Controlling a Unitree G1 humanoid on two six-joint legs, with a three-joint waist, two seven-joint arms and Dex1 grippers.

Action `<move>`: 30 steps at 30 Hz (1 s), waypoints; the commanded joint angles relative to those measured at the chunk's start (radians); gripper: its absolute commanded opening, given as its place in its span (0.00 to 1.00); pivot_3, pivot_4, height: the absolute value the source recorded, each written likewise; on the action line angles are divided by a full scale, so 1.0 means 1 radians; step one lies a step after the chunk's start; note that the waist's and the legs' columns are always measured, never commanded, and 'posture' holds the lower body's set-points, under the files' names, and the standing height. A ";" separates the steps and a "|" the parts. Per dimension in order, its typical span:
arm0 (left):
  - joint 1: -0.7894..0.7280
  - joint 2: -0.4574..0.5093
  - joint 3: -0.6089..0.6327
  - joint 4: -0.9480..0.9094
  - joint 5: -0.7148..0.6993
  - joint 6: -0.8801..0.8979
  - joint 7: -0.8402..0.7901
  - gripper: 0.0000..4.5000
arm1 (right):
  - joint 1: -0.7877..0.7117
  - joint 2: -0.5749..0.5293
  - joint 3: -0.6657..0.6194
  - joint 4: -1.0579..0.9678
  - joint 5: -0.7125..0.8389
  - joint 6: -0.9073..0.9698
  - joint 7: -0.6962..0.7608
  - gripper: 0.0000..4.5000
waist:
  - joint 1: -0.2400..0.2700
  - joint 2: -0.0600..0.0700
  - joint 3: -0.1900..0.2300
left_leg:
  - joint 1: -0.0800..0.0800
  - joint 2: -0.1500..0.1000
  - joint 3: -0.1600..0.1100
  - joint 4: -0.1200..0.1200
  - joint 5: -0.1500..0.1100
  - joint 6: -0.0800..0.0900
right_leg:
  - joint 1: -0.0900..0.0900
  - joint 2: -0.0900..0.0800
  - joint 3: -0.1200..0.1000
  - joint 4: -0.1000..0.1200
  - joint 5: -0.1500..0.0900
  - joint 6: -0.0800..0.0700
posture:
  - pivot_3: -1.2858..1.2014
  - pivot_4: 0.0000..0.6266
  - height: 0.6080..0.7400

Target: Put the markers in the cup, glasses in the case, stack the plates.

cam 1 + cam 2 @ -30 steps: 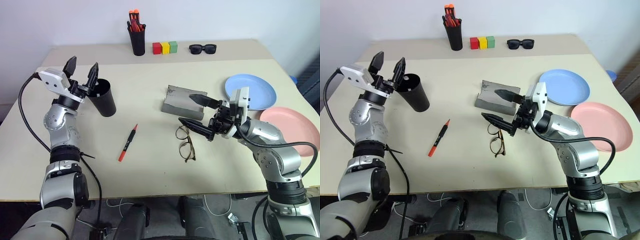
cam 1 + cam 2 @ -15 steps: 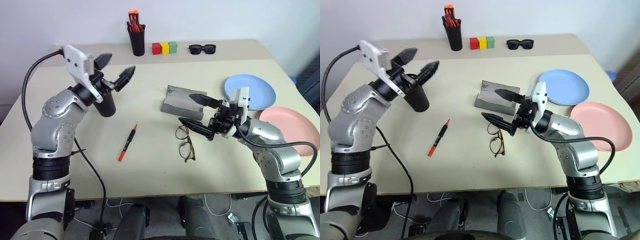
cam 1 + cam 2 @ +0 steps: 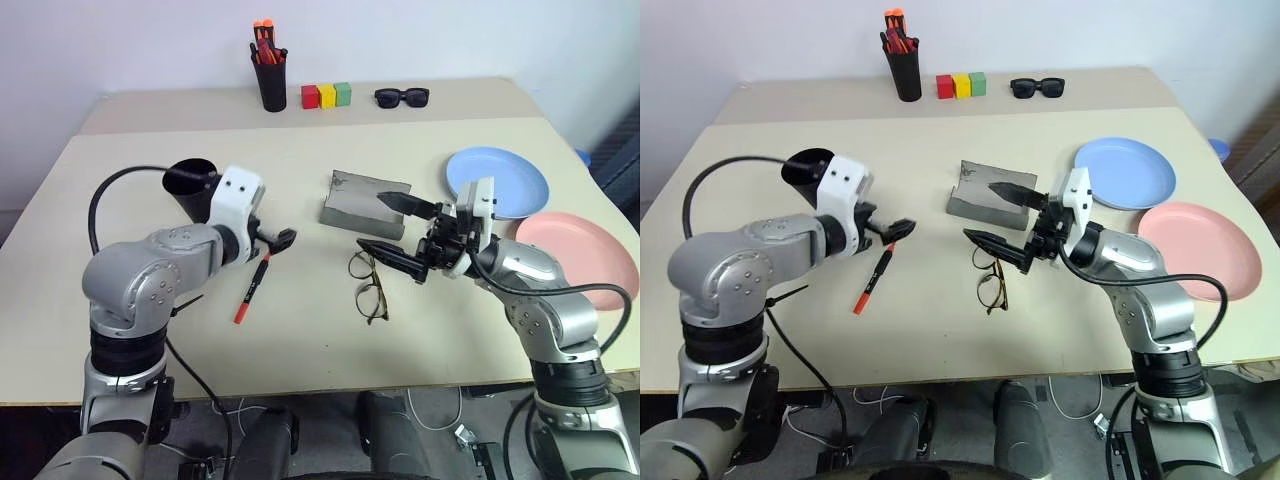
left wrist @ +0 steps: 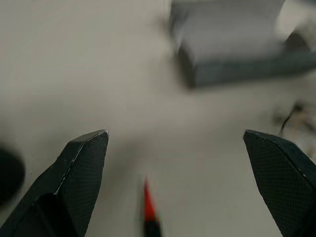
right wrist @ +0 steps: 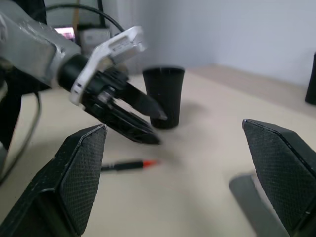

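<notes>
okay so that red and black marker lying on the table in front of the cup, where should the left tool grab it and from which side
Grip the marker around its black middle section, coming down from above. It lies flat on the table with bare surface on both long sides, so the left tool, already open above its red tip, could probably straddle it across its width. A mid-length hold should keep it balanced for tipping into the cup.

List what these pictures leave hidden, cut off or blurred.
- Cup: lower part hidden behind the left arm in the eye views, so its contents cannot be seen.
- Red marker: its upper end is covered by the left pincer.
- Pink plate: cut off by the right edge, left eye view.
- Case and glasses: blurred in the left wrist view.
</notes>
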 commanded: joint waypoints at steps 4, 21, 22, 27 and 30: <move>0.032 0.014 0.026 -0.007 0.027 0.016 -0.030 0.99 | 0.000 0.022 0.008 -0.040 -0.002 -0.030 -0.009 1.00 | 0.005 0.000 0.000 | 0.000 0.000 0.000 0.000 0.000 -0.001 | 0.000 0.000 0.000 0.000 0.000 0.000 | 0.52 0.24 1.00; 0.028 -0.058 -0.008 0.070 0.066 0.087 -0.057 0.51 | -0.001 0.029 0.013 -0.045 -0.005 -0.035 -0.025 1.00 | 0.004 0.000 0.000 | 0.000 0.000 0.000 0.000 0.001 -0.001 | 0.000 0.000 0.001 0.000 0.000 -0.001 | 0.52 0.24 1.00; 0.033 -0.052 -0.010 0.075 0.064 0.087 -0.064 0.39 | 0.001 0.028 0.011 -0.045 -0.006 -0.035 -0.027 1.00 | 0.004 0.000 0.000 | 0.000 0.000 0.000 0.000 0.001 -0.001 | 0.000 0.000 0.000 0.000 0.000 -0.001 | 0.52 0.24 1.00; 0.044 -0.039 -0.007 0.087 0.086 0.083 -0.073 0.02 | 0.004 0.025 0.008 -0.049 -0.007 -0.037 -0.034 1.00 | 0.004 0.001 -0.001 | 0.001 0.000 0.000 0.000 0.001 -0.001 | 0.001 0.000 0.001 0.000 0.000 -0.001 | 0.52 0.24 1.00; 0.037 -0.038 -0.001 0.095 0.102 0.067 -0.072 0.02 | 0.003 0.025 0.008 -0.046 -0.012 -0.042 -0.036 1.00 | 0.004 0.000 -0.001 | 0.000 0.000 0.000 0.000 0.001 -0.001 | 0.001 0.000 0.000 0.000 0.000 -0.001 | 0.52 0.24 1.00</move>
